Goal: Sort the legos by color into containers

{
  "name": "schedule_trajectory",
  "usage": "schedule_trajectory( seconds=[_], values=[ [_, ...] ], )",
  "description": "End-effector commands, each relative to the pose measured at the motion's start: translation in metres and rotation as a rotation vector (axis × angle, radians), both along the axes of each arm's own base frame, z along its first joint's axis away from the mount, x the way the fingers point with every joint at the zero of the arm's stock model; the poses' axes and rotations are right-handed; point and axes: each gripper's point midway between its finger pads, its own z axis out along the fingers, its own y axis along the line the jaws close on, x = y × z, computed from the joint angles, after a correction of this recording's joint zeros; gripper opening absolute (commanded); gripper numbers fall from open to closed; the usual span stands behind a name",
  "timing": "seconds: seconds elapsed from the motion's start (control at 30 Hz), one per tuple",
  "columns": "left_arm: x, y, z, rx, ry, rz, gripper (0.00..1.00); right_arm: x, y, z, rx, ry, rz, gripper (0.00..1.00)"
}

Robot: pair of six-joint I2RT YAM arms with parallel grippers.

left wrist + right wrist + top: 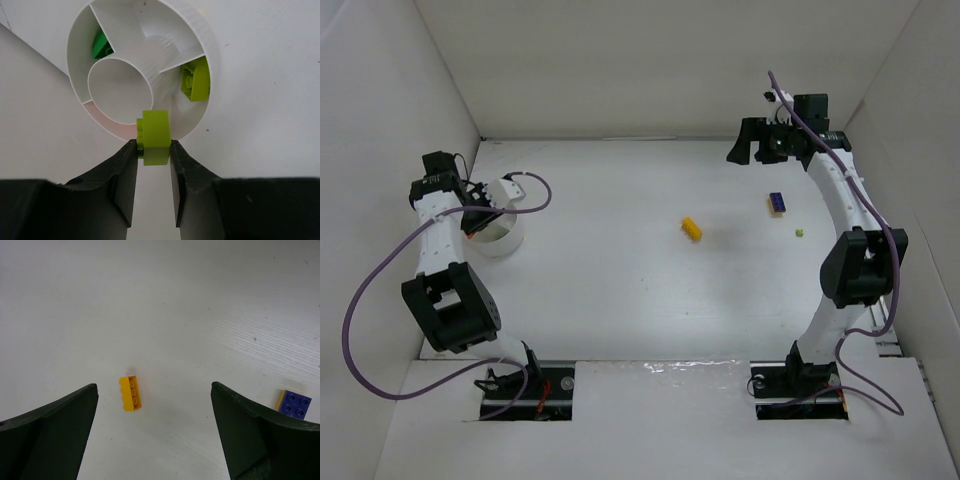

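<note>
Held brick: a lime brick [155, 135] was pinched between the jaws of the left gripper [154, 147], hanging just over the near rim of the bowl [210, 55].
Bowl: it stood on the left side of the table [620, 290], round and white, with thin dividers splitting it into compartments around a central well.
Already sorted: a second lime brick [196, 82] lay in the right-hand compartment as the wrist saw it, and a green brick [101, 46] lay in the far-left one.
Step in hand: to my eye, dropping the held piece in with its lime match.
Doing it well: the brick hung left of the lime compartment. I would have carried it right and further inward, past the outer wall, then lowered it before letting go.
Risk: let go there, it could have struck the rim, or fallen into the neighbouring section.
Right gripper: the right gripper [154, 386] was spread wide and empty, above a yellow brick [130, 393], with a purple-blue brick [295, 404] off to one side.
</note>
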Motion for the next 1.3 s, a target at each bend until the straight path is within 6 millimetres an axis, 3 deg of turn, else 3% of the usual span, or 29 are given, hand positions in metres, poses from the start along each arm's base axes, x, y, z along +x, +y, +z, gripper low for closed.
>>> schedule_trajectory(
  seconds=[0.0, 0.53, 0.9, 1.27],
  values=[
    [-0.002, -0.010, 0.007, -0.024, 0.000, -0.054, 0.03, 0.008, 0.004, 0.013, -0.016, -0.048, 0.013, 0.99],
    [-0.023, -0.026, -0.009, -0.064, 0.061, -0.112, 0.05, 0.008, 0.004, 0.011, -0.016, -0.039, 0.013, 0.99],
    [-0.011, -0.026, -0.014, -0.051, 0.056, -0.107, 0.09, 0.008, 0.004, 0.011, -0.016, -0.039, 0.013, 0.99],
    [0.003, -0.020, -0.013, -0.042, 0.022, -0.068, 0.24, 0.009, 0.005, 0.010, -0.027, -0.039, 0.007, 0.99]
  ],
)
